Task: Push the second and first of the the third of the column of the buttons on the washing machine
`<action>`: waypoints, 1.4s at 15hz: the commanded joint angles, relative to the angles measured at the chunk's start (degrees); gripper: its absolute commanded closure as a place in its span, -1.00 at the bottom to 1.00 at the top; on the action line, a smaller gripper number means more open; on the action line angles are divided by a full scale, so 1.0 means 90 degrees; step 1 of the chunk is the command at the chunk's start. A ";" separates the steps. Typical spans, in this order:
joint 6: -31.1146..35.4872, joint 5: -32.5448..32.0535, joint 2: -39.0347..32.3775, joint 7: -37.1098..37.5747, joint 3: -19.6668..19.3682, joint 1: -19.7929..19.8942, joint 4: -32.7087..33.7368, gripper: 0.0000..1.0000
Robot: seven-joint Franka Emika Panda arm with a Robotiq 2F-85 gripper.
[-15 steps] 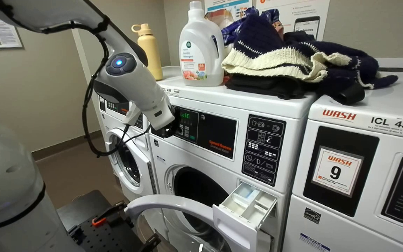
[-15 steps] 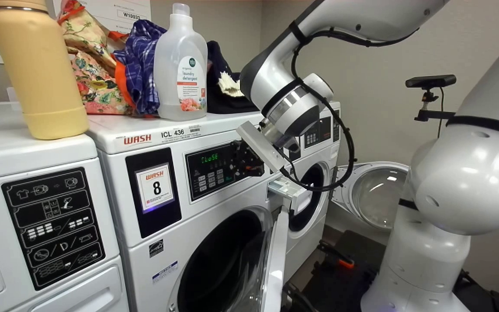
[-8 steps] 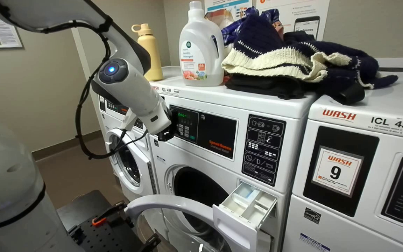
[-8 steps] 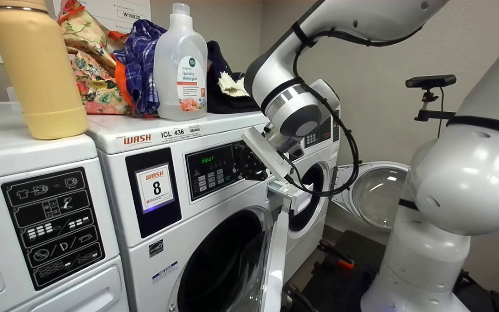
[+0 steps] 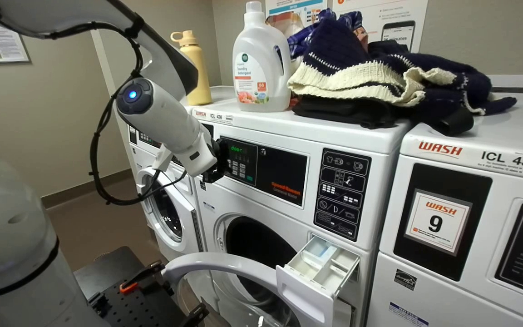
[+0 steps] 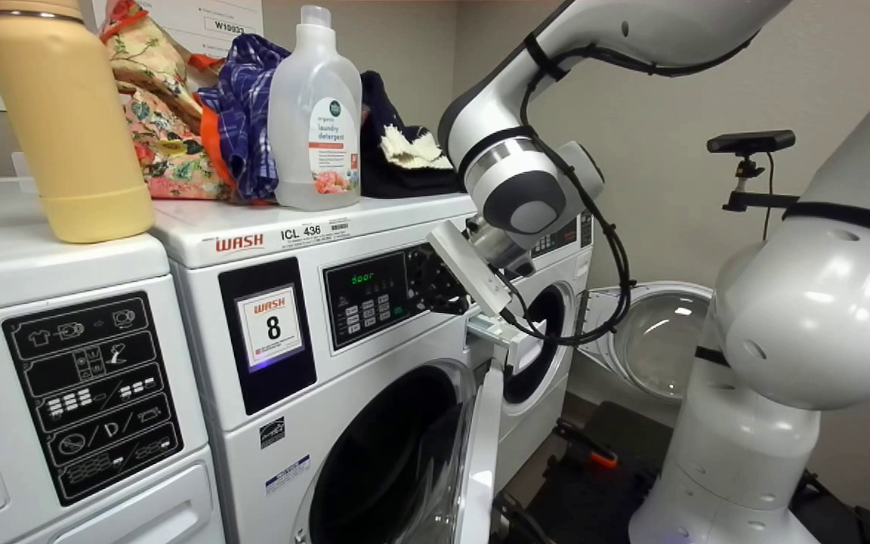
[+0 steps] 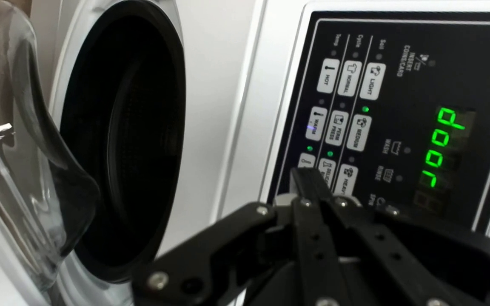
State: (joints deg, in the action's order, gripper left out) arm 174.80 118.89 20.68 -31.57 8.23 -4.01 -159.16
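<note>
The washing machine shows in both exterior views. Its black control panel carries the pale buttons. In the wrist view the LIGHT, MEDIUM, NORMAL, PERM PRESS, HOT and WARM buttons show whole. The HEAVY button and the DELICATE button are partly covered. My gripper is shut and empty, its fingertips together over the lower ends of the columns. Whether they touch the panel I cannot tell. The display reads "door".
The washer's round door stands open, and its detergent drawer is pulled out. A detergent bottle, a dark knit garment and a yellow bottle stand or lie on the machines' tops.
My gripper has moved only slightly sideways along the panel, leftward or rightward depending on the exterior view, uncovering a little more of the panel. The display has changed from "CLoSE" to "door".
</note>
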 commanded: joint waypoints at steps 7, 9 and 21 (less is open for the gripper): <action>0.0020 0.0662 0.0255 -0.0606 0.0171 0.0226 0.0013 0.98; 0.0032 0.0537 0.0218 -0.0591 0.0168 0.0177 0.0018 0.97; -0.0076 0.0484 0.0118 -0.0601 0.0103 0.0130 0.0050 0.97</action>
State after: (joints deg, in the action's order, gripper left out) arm 174.76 121.82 21.78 -36.75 9.01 -3.40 -159.14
